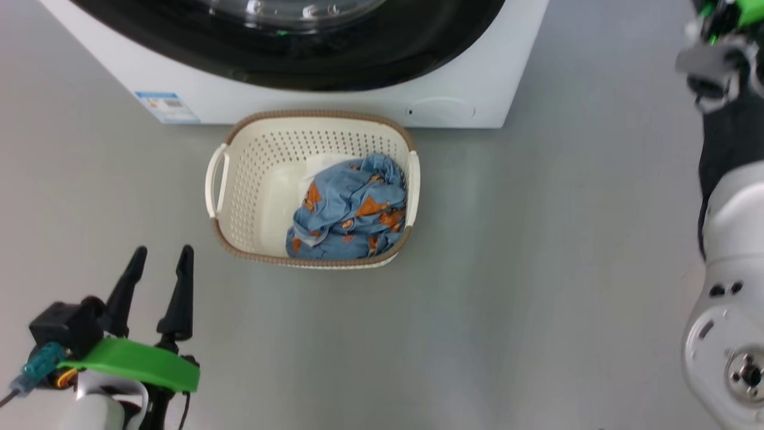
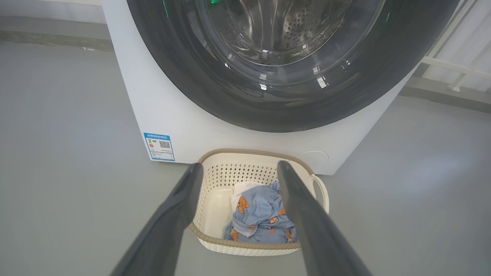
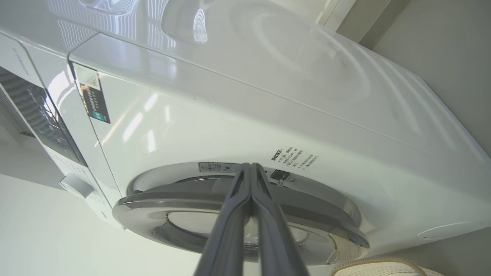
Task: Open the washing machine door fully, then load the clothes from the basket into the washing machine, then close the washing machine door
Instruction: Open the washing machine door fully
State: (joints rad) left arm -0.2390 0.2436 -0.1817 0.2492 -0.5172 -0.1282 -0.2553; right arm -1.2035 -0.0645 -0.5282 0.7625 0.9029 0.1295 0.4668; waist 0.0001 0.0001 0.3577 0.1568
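Starting at the right gripper (image 3: 251, 166), its two dark fingers are seen pressed together with nothing between them, and their tips are pointed at the upper edge of the washing machine door (image 3: 191, 199); whether that edge is touched cannot be told. The door is seen standing ajar from the white front of the washing machine (image 3: 268, 126). In the head view the left gripper (image 1: 161, 257) is held with its fingers spread wide and empty, above the grey floor (image 1: 537, 269), at 7 o'clock from the basket (image 1: 256, 179) and apart from it. The basket is placed on the floor just at 6 o'clock of the machine. The clothes (image 1: 352, 209) are heaped inside the basket toward its 4 o'clock side, with a white piece (image 1: 322, 164) showing at their 11 o'clock. A blue label sticker (image 1: 166, 107) is found at 10 o'clock from the basket and a round flap (image 1: 440, 110) at 1 o'clock.
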